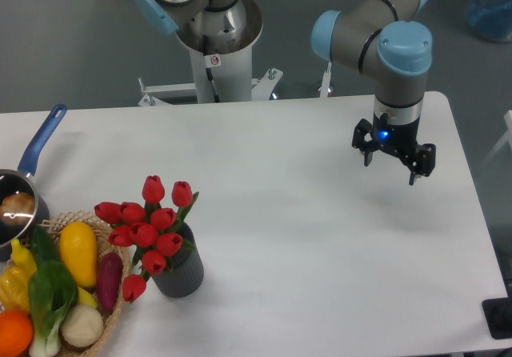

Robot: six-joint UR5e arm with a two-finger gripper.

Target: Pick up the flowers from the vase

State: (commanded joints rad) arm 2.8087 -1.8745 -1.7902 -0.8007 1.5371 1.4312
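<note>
The flowers (150, 227), a bunch of red tulip buds with green stems, stand in the vase (181, 273), a small dark grey ribbed cylinder at the front left of the white table. The buds spread wider than the vase and lean left over the basket. My gripper (392, 165) hangs above the table's right side, far to the right of the flowers. Its two black fingers are spread apart and hold nothing.
A wicker basket (110, 321) with vegetables sits at the front left corner, touching the flowers' left side. A blue-handled pan (24, 189) lies at the left edge. The arm's white base (218, 61) stands behind the table's far edge.
</note>
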